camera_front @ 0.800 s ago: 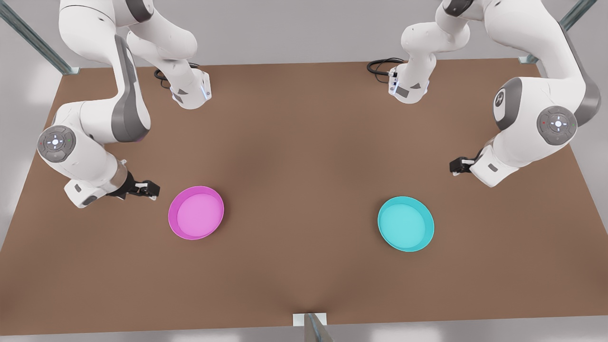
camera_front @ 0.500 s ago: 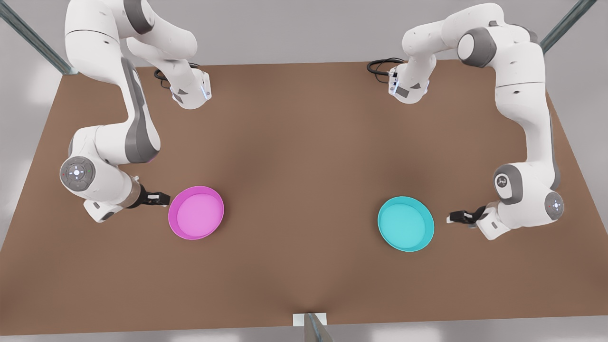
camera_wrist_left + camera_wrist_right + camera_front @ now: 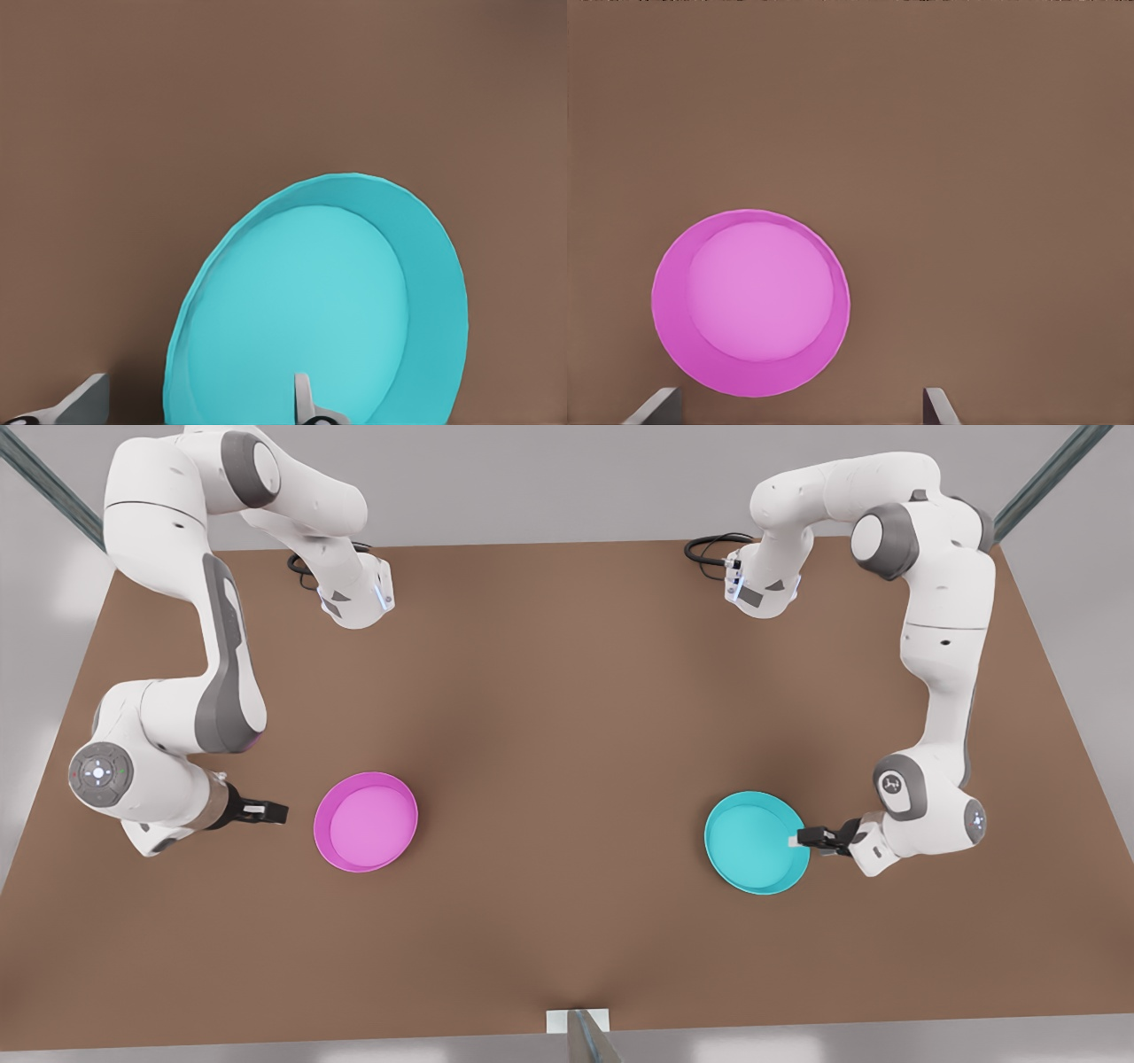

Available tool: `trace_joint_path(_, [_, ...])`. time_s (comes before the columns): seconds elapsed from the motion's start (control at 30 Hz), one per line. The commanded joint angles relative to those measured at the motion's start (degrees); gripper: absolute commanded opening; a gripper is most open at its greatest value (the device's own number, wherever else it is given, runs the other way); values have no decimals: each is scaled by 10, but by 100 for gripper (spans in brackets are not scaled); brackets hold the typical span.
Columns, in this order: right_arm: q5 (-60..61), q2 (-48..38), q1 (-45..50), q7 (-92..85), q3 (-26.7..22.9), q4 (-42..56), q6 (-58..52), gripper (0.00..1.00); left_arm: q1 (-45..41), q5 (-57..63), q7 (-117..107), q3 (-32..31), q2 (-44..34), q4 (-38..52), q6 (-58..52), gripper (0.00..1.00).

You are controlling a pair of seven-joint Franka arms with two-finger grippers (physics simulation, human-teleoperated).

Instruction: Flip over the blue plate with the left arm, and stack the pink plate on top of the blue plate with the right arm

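Blue plate (image 3: 755, 843): we find it resting open side up on the brown table (image 3: 567, 717), toward the front view's right. We record the left gripper (image 3: 797, 838) at the plate's edge on the front view's right, low to the table and pointing sideways at the dish. In the left wrist view the blue plate (image 3: 323, 305) lies directly ahead of the left gripper (image 3: 190, 403), whose fingers (image 3: 304, 403) are spread apart: one finger sits over the inside of the dish and the other lies outside the rim, so the rim falls between them. We cannot tell whether either finger touches the plate, and the fingers have not clamped on it.

Pink plate (image 3: 365, 821): we note it also open side up on the table, toward the front view's left, well apart from the blue plate. The right gripper (image 3: 270, 811) sits near its edge on the front view's left, clearly apart from the rim. In the right wrist view the pink plate (image 3: 751, 304) lies ahead of the right gripper (image 3: 796, 407), with its fingers (image 3: 935, 405) spread wide and holding nothing.

Black cables (image 3: 709, 547) lie at the far edge of the table by the arm bases.
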Motion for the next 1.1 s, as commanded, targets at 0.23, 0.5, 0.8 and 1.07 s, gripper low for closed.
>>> trace_joint_path(0.23, [-1,2,5,2,3,-1,-27,100,1,-10,4,0,8,0,-5,60])
trace_joint_path(0.5, [-1,3,6,1,3,4,-37,100,6,-11,4,0,20,0,-5,53])
trace_joint_path(0.8, [-2,3,8,1,3,6,-47,100,6,-11,3,0,25,0,-6,42])
trace_joint_path(1.07, [-2,3,11,3,3,7,-45,100,6,-10,3,0,27,0,-6,40])
